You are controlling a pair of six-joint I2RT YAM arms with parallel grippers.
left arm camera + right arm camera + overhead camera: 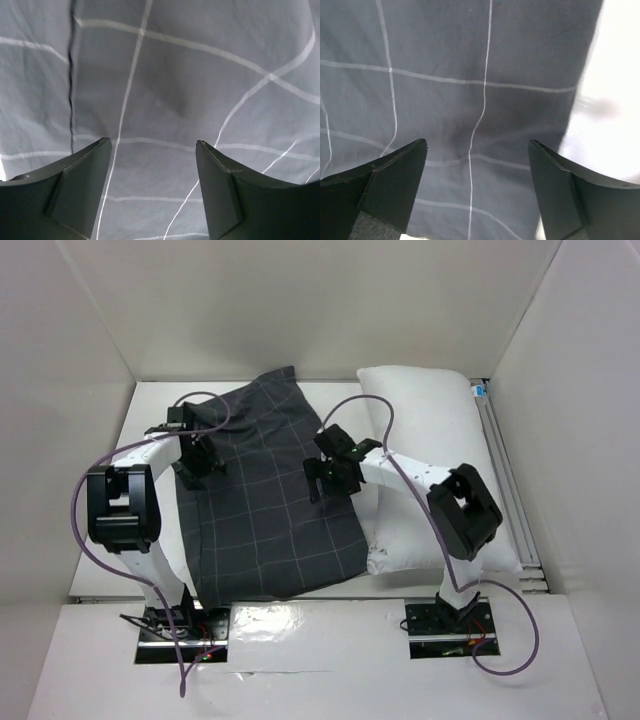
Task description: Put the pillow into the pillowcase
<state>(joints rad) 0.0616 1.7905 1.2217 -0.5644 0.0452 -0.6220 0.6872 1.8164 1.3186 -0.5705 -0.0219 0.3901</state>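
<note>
My left tool [152,145] and right tool [477,145] hang spread and empty over the pillowcase [260,510]; the pillow [430,420] lies along the pillowcase's right edge. Pinching both fabric layers together would, I judge, seal the opening, leaving the pillow no way in.

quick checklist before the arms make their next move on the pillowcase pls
1. Left gripper open, nothing in its jaws: ok.
2. Right gripper open, nothing in its jaws: ok.
3. Both grippers above the pillowcase: ok. The right one is near the edge that lies beside the pillow.
4. Pillowcase spread out fairly flat: ok.
5. Open end of the pillowcase identified: cannot tell. No opening shows in any view.
6. Either gripper touching the fabric: cannot tell.
</note>
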